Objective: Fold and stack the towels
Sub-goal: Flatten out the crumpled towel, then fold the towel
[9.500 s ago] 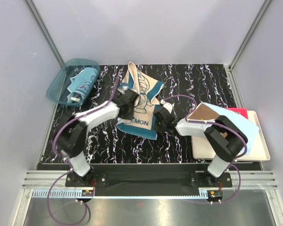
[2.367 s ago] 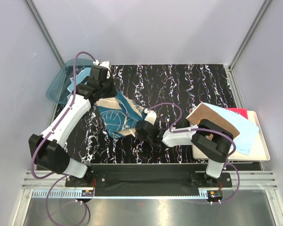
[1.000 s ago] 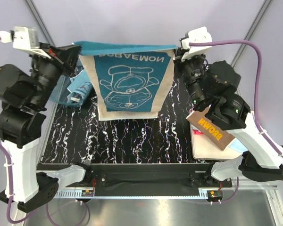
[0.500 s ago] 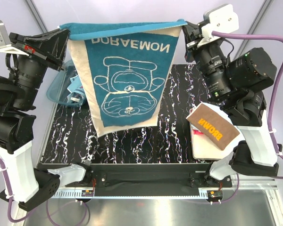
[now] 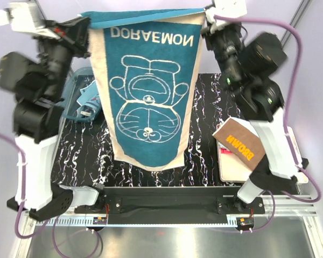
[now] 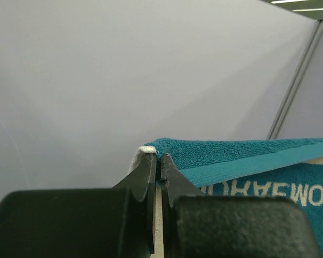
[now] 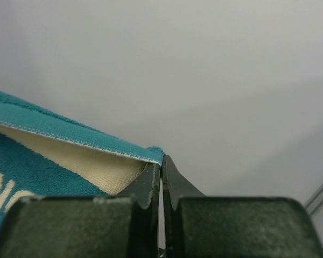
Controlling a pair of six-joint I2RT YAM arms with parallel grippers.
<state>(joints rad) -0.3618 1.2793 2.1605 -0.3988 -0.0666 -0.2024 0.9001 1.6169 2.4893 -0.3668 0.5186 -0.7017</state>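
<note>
Hanging unfolded above the black white-veined bench, the teal terry towel with cream border and cartoon line drawing was stretched taut; left jaws gripped one top corner, right jaws the other.

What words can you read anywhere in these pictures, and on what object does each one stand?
"DORAEMON": on the hanging teal towel, with the letters upside down in the top view.
"BROWN": on the folded brown towel, also upside down.
The wrist views catch only fragments of the teal towel's word.
No other readable text shows.
</note>
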